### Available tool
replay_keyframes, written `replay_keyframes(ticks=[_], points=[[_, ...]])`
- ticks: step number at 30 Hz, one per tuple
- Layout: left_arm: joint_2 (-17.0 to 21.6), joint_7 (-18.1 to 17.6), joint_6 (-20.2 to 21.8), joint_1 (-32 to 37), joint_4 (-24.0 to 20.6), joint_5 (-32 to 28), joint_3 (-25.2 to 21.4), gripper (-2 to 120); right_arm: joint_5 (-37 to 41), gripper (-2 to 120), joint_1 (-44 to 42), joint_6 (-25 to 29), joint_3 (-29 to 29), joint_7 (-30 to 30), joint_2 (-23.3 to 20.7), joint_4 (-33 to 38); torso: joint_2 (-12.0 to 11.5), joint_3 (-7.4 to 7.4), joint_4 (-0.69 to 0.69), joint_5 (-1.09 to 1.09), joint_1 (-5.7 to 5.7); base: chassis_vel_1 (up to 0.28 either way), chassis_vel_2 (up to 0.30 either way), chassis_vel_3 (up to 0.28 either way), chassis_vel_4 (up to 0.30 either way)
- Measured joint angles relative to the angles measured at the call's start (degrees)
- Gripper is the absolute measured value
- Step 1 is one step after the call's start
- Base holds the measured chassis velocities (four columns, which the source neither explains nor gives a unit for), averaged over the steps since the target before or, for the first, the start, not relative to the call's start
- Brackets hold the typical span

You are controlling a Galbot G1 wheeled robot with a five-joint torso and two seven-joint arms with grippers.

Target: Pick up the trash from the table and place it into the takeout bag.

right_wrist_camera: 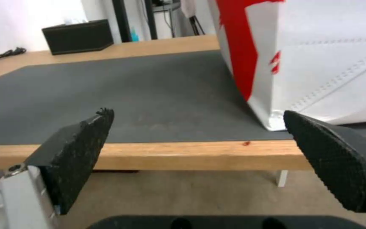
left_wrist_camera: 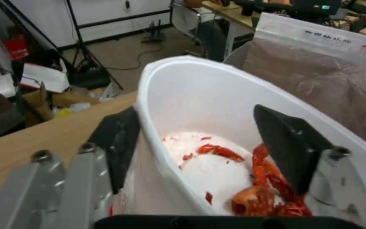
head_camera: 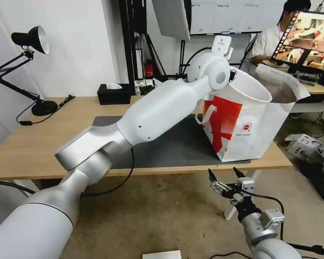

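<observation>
Nothing is in hand: my left gripper (left_wrist_camera: 200,152) has opened around the rim of the white bowl (head_camera: 249,85) of red shells (left_wrist_camera: 267,190), one of its fingers (left_wrist_camera: 117,149) outside the wall and the other inside. From the head camera the left arm reaches across the worktop (head_camera: 32,144) and has released the bowl in the open mouth of the takeout bag (head_camera: 255,133), the bowl tipped on its side and overlapping the bag's near top edge. The bag stands on the right end of the dark grey mat (head_camera: 176,144), its foil lining visible past the bowl in the wrist camera.

I judge this to be the drop-off step for the bowl: it has been set into the bag and released. The next move calls for drawing the opened left gripper up and away from the bowl. Tilted as it is, the shells could slide out, so I would want any spill to fall into the lining and not on the mat.

My right gripper (head_camera: 225,176) idles low in front of the worktop's front edge, near the bag, its fingers (right_wrist_camera: 73,156) spread wide and holding nothing. I see no other trash on the mat from here; a black tissue box (head_camera: 114,94) sits at the back.
</observation>
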Motion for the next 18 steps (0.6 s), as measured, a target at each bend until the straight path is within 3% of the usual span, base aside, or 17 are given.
replay_keyframes(ticks=[7,13,18], points=[[-0.08,0.84,-1.72,0.16,-0.14,-0.14,-0.21,98,-0.02,100,0.32,-0.01,-0.39,0.03,0.00,-0.40,0.00,0.00,-0.01,0.00,0.00,0.000,0.000,0.000,0.000],[1.62,3.73,-3.51,0.53,-2.62,-0.49,0.03,100,0.00,100,0.87,-0.01,-0.70,0.04,-0.01,-0.82,0.00,0.00,0.00,-0.01,0.00,0.000,0.000,0.000,0.000],[3.01,3.81,-1.38,0.59,-3.55,-0.46,1.22,100,0.07,100,1.70,-0.01,-1.78,0.15,-0.02,-1.01,0.00,0.00,0.00,0.00,0.00,0.000,0.000,0.000,0.000]])
